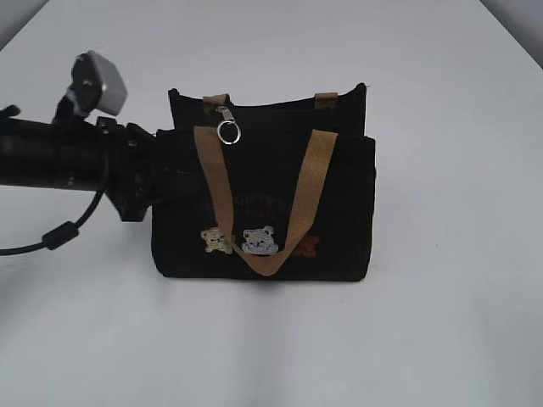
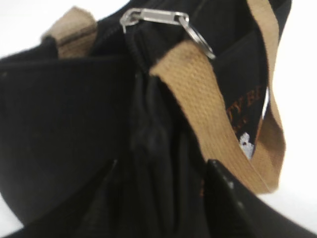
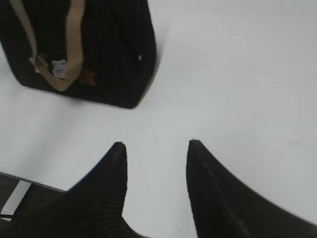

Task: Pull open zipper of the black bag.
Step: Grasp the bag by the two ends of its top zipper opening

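Note:
The black bag (image 1: 339, 203) stands upright mid-table, its tan straps (image 1: 216, 182) hanging over the front above the bear patches (image 1: 259, 242). The zipper's silver pull (image 1: 224, 114) and round ring (image 1: 228, 133) lie at the left end of the top. My left gripper (image 1: 161, 182) presses into the bag's left end. In the left wrist view the left gripper (image 2: 162, 166) has a fold of black fabric filling the gap between its jaws, with the pull (image 2: 153, 16) above. My right gripper (image 3: 156, 144) hovers open over bare table, well off the bag (image 3: 114, 49).
The white table (image 1: 441, 339) stretches around the bag. The left arm's black cable (image 1: 59, 233) loops low at the left, and its grey camera block (image 1: 97, 82) sticks up. A dark table edge (image 3: 20, 193) shows in the right wrist view.

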Available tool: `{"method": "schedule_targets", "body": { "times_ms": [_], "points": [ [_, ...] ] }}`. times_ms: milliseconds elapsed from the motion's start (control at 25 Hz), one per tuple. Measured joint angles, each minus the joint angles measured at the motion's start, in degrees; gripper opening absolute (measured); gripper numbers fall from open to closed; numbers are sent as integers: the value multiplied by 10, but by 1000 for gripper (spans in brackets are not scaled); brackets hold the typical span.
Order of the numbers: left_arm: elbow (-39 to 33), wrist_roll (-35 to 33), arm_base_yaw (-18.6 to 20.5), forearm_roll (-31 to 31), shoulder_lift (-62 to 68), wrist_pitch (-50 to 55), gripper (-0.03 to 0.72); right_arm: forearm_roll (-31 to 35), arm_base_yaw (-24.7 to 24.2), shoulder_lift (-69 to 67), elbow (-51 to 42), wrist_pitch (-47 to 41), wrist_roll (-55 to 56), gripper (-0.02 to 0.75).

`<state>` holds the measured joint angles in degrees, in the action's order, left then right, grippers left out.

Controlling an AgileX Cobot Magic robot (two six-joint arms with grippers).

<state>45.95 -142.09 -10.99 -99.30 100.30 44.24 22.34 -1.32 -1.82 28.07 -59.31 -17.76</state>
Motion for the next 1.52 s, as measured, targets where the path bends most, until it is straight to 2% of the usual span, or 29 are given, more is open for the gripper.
{"method": "schedule_targets", "body": {
  "times_ms": [120, 160, 280, 400, 440, 520, 600, 720, 960, 1360, 1520],
  "points": [
    [25, 0, -25, -1, 20, -24, 107, 126, 0, -85, 0, 54, -161, 319],
    [27, 1, -28, -1, 21, -27, 69, 182, 0, -129, 0, 70, -218, 319],
    [27, 2, -30, -1, 21, -30, 67, 365, 1, -285, 4, 120, -429, 319],
    [27, 2, -30, -2, 21, -30, 67, 535, 27, -472, 36, 154, -634, 319],
    [27, 2, -30, -2, 21, -30, 67, 577, 45, -540, 55, 170, -669, 319],
    [27, 3, -30, -2, 21, -30, 67, 616, 88, -645, 110, 179, -709, 319],
    [27, 3, -30, -2, 21, -30, 67, 632, 132, -749, 166, 179, -706, 320],
    [27, 4, -30, -2, 21, -30, 67, 635, 172, -869, 252, 179, -635, 343],
    [27, 4, -30, -2, 21, -29, 67, 616, 189, -993, 368, 179, -491, 370],
    [27, 4, -30, -2, 21, -30, 67, 612, 192, -1039, 408, 174, -433, 372],
    [27, 4, -31, -2, 21, -31, 67, 607, 210, -1047, 416, 179, -431, 372]
  ]
}}
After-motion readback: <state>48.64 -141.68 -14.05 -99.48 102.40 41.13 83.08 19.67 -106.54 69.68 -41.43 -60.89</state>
